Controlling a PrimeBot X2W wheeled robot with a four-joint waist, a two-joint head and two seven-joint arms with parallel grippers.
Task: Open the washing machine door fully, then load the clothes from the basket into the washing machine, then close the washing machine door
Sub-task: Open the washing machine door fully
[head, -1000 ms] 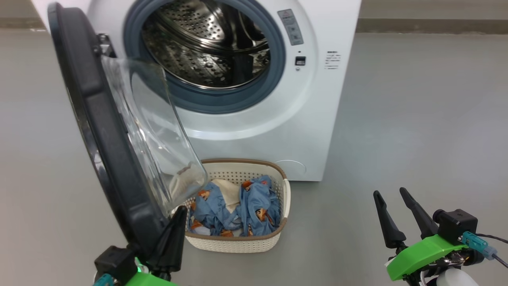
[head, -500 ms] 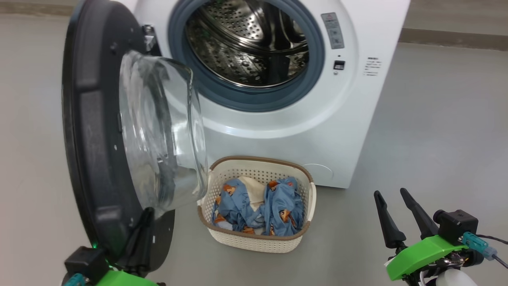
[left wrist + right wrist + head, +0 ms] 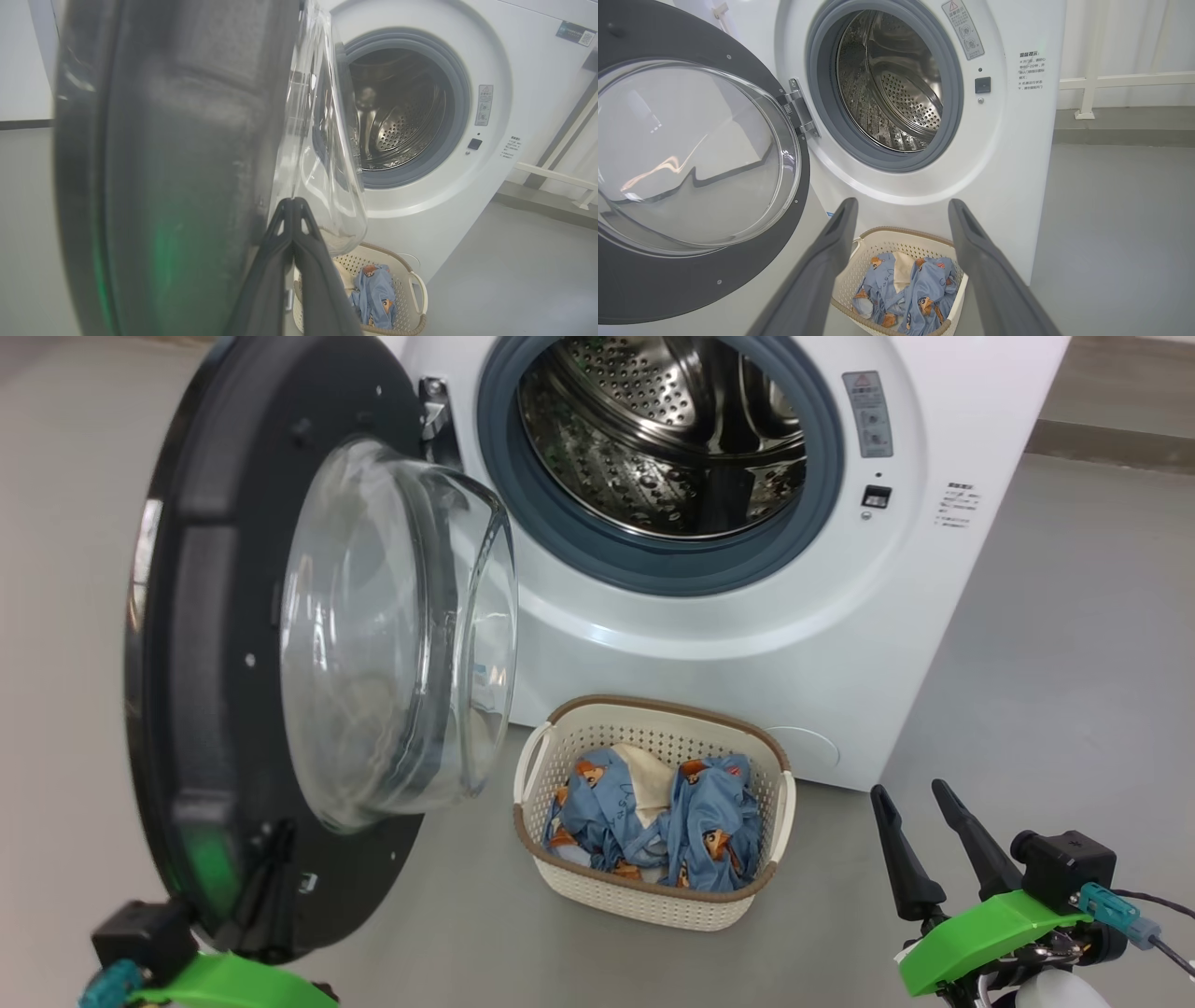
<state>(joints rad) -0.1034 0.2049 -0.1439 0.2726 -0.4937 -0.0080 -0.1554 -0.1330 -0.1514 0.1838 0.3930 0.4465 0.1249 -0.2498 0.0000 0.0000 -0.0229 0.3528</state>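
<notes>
Floor: smooth matt grey floor (image 3: 1074, 644), plain and even, with a soft pale sheen toward the head view's right side.
Skirting: low, darker grey strip (image 3: 1125, 137) running along the floor's far edge, where the floor meets the wall.
Rail: thin white horizontal rail (image 3: 1125, 80) in front of the wall, above the skirting, carried on a short white post (image 3: 1083, 100) with a widened foot at the wall's base.
Back wall: pale white surface (image 3: 1125, 32) with faint vertical lines; panel or curtain, cannot tell.
Side wall: plain white wall (image 3: 23, 60) in the left wrist view, with a dark band (image 3: 23, 123) along the floor's edge beneath it.
</notes>
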